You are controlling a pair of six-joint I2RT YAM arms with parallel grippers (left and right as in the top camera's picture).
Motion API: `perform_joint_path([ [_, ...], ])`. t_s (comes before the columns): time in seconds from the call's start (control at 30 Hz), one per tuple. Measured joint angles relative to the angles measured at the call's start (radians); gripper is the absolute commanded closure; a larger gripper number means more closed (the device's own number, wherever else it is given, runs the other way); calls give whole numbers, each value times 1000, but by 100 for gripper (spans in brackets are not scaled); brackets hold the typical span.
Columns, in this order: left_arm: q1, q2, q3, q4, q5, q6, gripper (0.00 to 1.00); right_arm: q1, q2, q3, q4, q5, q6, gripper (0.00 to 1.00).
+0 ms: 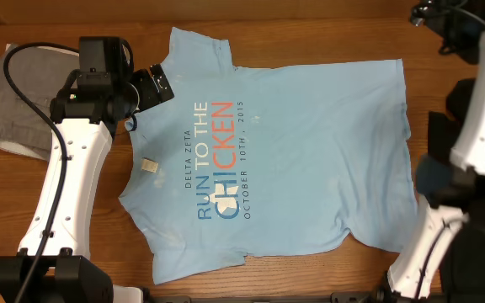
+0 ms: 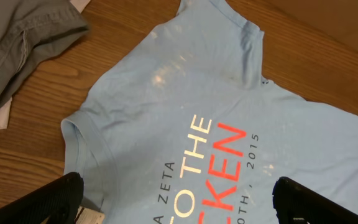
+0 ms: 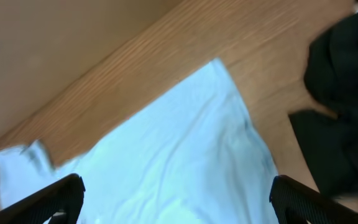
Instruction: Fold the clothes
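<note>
Light blue short-sleeved T-shirt [image 1: 285, 151] spread flat, print side up, across the middle of the brown wooden table [image 1: 310, 29], collar toward the left arm and hem toward the right. Left gripper [image 2: 176, 202] hovers over the shoulder beside the collar, jaws released and empty; right gripper [image 3: 179, 202] hangs above a hem corner, likewise spread wide, grasping nothing. Crumpled grey garment [image 1: 11, 97] lies at far left, black cloth [image 3: 344, 74] beside the hem.

A: What lies on the brown wooden table [image 1: 310, 34]?
B: A light blue printed cotton T-shirt [image 1: 293, 160] spread flat, a crumpled grey garment [image 1: 15, 93] to the left, and a black heap [image 3: 340, 93] to the right, probably cloth.
</note>
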Motion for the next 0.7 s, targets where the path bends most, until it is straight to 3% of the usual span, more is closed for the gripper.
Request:
perform_joint_path([
  [0.17,0,0,0,0,0,0,0,-18,-433,-482,-3,41,0,1],
  [0.2,0,0,0,0,0,0,0,-35,-554,-620,-10,68,14,5],
  [0.23,0,0,-1,-1,0,0,0,-39,-569,-637,-8,71,14,9],
  [0.27,0,0,-1,0,0,0,0,-76,-694,-793,-4,103,32,16],
  [0.3,0,0,-1,0,0,0,0,-99,-754,-881,5,114,42,36],
  [0.33,0,0,-1,0,0,0,0,-143,-834,-1020,-3,136,59,67],
  [0.43,0,0,-2,0,0,0,0,-210,-929,-1266,107,130,73,93],
  [0.7,0,0,-2,0,0,0,0,-243,-866,-1717,363,46,94,96],
])
